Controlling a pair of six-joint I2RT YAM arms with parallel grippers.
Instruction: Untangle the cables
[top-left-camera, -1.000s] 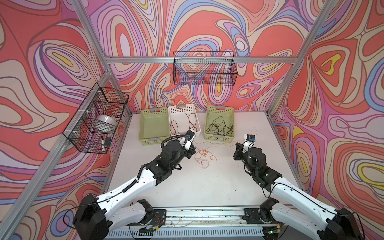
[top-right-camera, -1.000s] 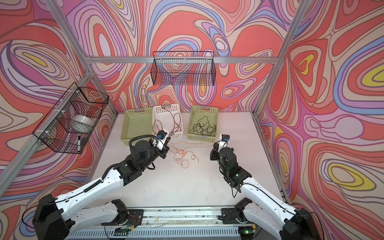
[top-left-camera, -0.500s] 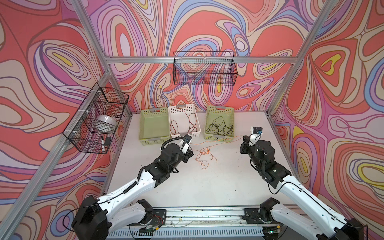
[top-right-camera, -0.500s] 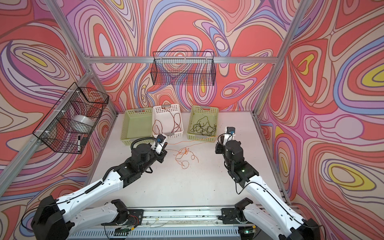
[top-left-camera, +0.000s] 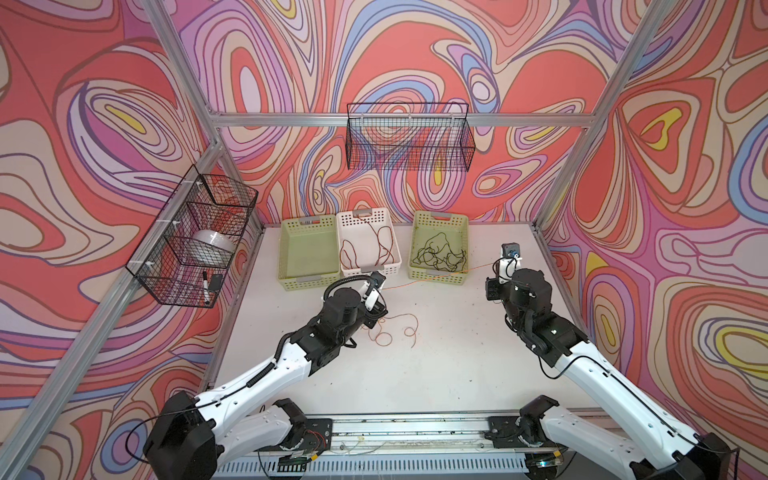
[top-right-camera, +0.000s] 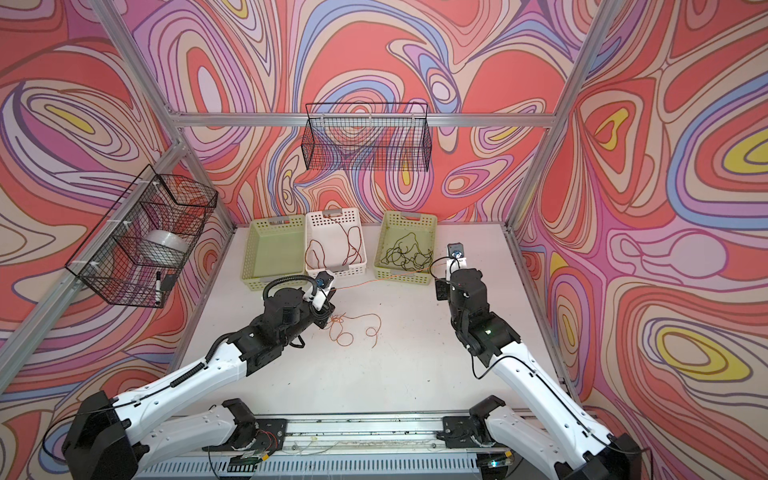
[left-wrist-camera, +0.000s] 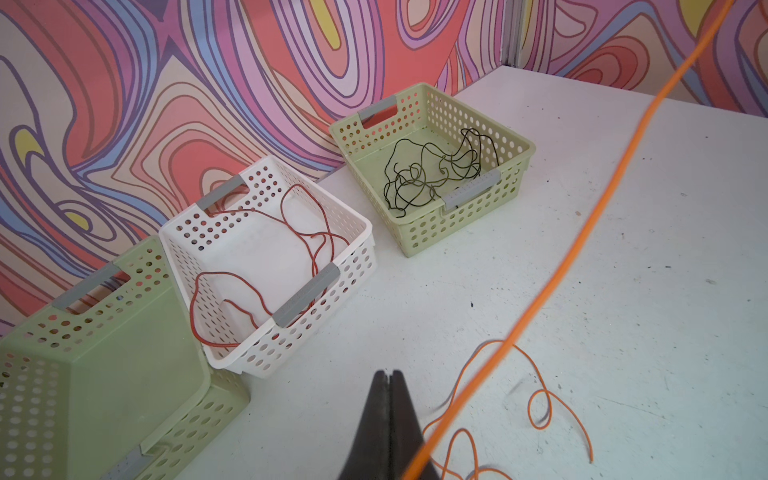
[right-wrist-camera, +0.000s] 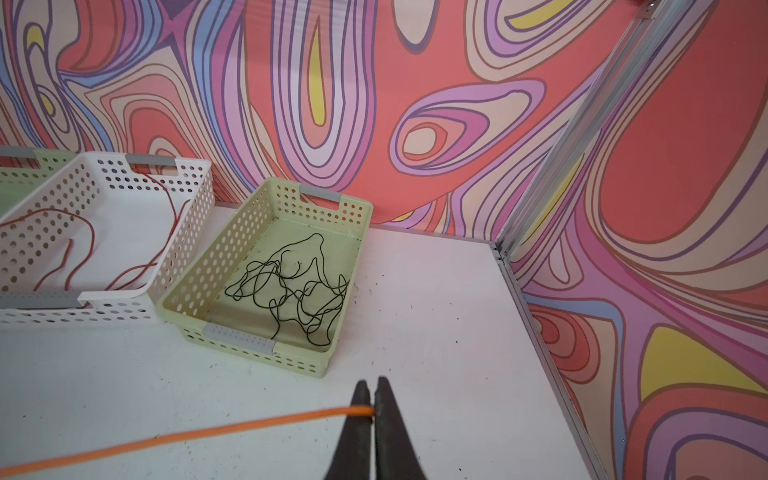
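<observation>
Orange cable (right-wrist-camera: 249, 424) now tauter between right jaws and, seemingly, left jaws.

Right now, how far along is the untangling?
Done: black cord lies alone in the right green basket, red-brown cord alone in the white basket. In hand: right tool is shut on the orange cord, stretched taut past the shut left tool; whether that one grips it is unclear. Left: its remaining loops on the table need straightening; the left green basket is empty.

Bright, even light; only soft shadows on my table (top-left-camera: 436, 374). The orange cable (left-wrist-camera: 582, 232) blurs near my left wrist camera.
</observation>
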